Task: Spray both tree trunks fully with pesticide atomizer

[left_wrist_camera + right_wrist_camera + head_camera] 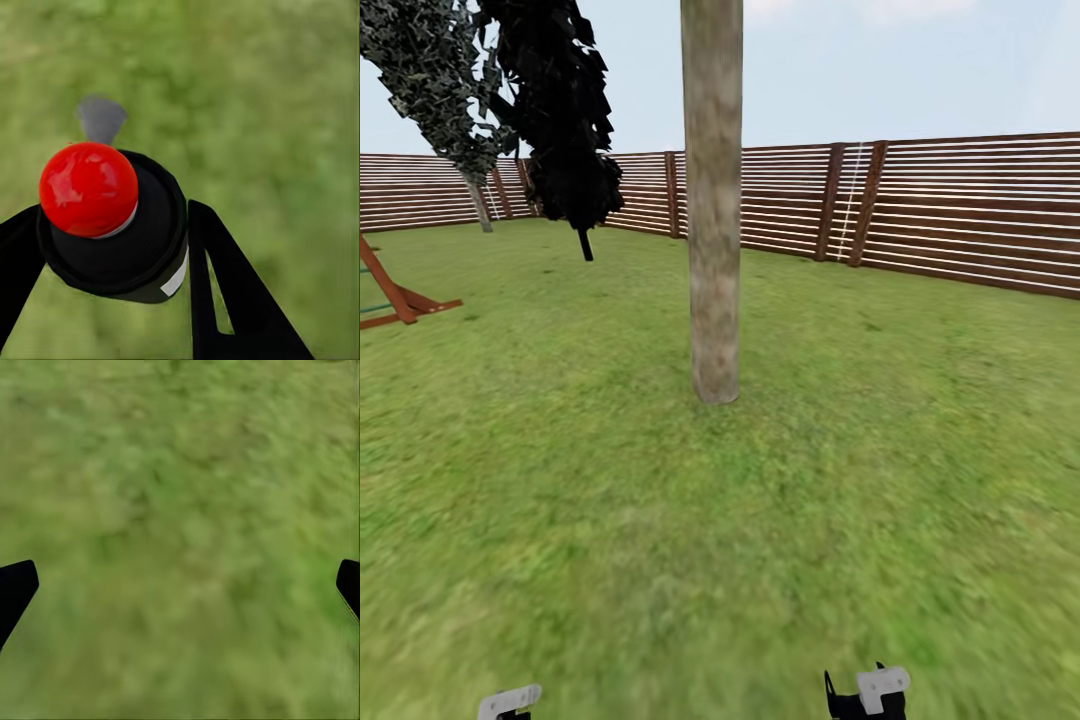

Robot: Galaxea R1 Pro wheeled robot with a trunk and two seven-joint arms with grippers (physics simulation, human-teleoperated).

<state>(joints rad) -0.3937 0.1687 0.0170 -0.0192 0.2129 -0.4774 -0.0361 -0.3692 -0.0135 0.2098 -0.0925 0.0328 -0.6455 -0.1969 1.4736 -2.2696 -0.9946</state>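
Note:
A pale grey-tan tree trunk rises from the garden lawn straight ahead, its crown cut off by the frame's top. Far back left stands another tree with a mottled green crown and a thin pale trunk. In the left wrist view, the pesticide atomizer, a black body with a round red top and a grey nozzle, sits between the black fingers of my left gripper, which is shut on it. My right gripper hangs open over bare grass. Both grippers' tips peek in low in the head view, left and right.
A reddish-brown slat fence rings the lawn at the back and right. A near-black cone-shaped tree stands left of the trunk. A wooden swing frame sits at the left edge. Open grass lies between me and the trunk.

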